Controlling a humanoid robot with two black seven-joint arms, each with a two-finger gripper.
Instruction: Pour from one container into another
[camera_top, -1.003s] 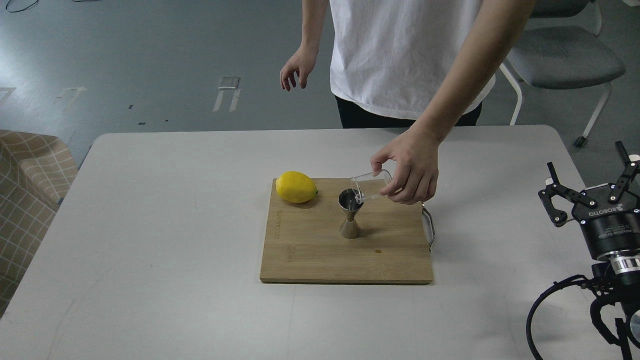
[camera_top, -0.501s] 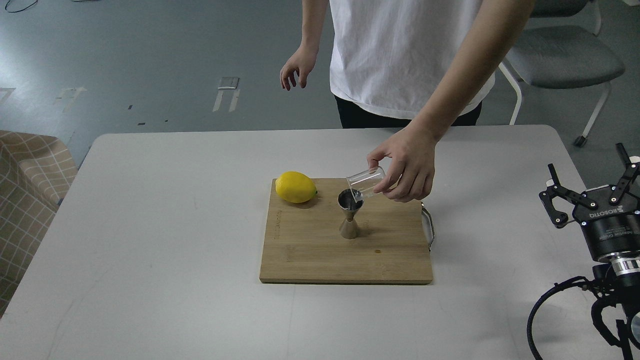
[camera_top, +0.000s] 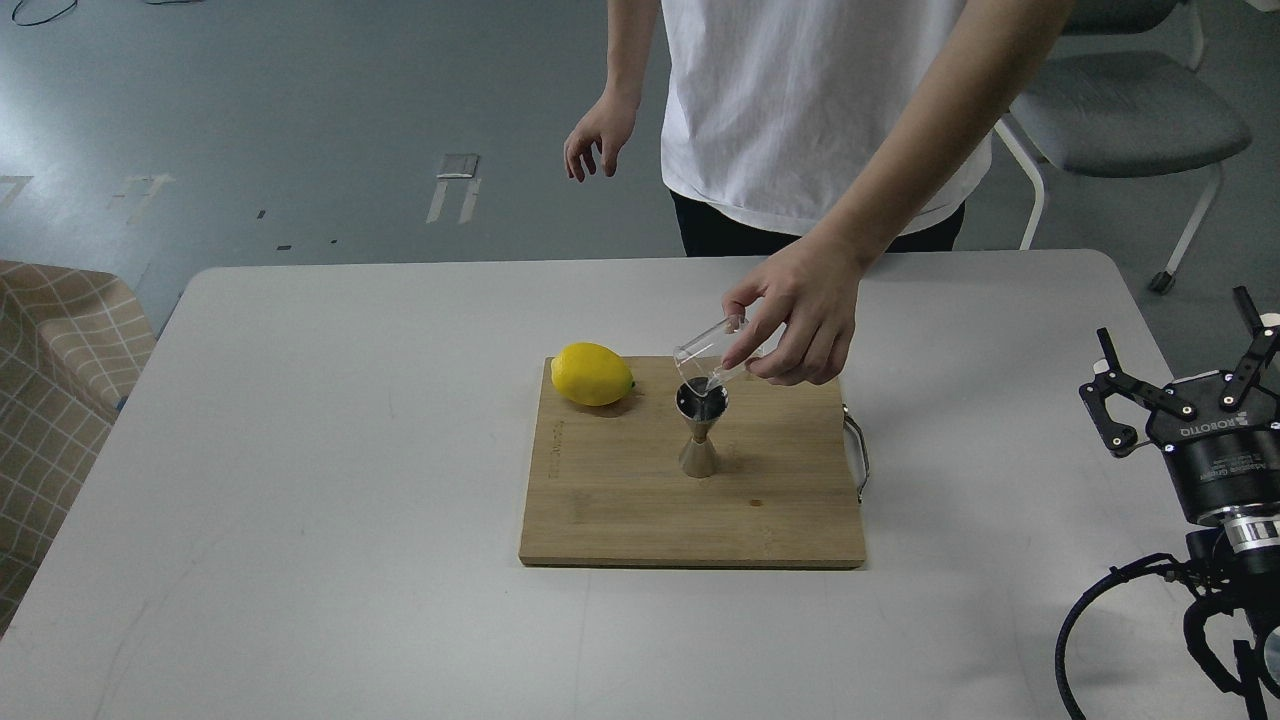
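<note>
Fingers (camera_top: 1180, 345) apart — one tumbler (camera_top: 708, 350), one jigger (camera_top: 700, 430), one lemon (camera_top: 592, 374).

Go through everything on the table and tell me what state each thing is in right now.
glass tumbler: held in the person's hand, tipped steeply, mouth down over the jigger.
jigger: upright on the cutting board, being poured into.
lemon: whole, lying on the board's far left corner.
cutting board: flat on the table.
right gripper: jaws open, empty, off to the side.

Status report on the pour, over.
Right gripper jaws open, idle; left not in view. Person's hand tips glass tumbler over jigger. Lemon clear of it.
</note>
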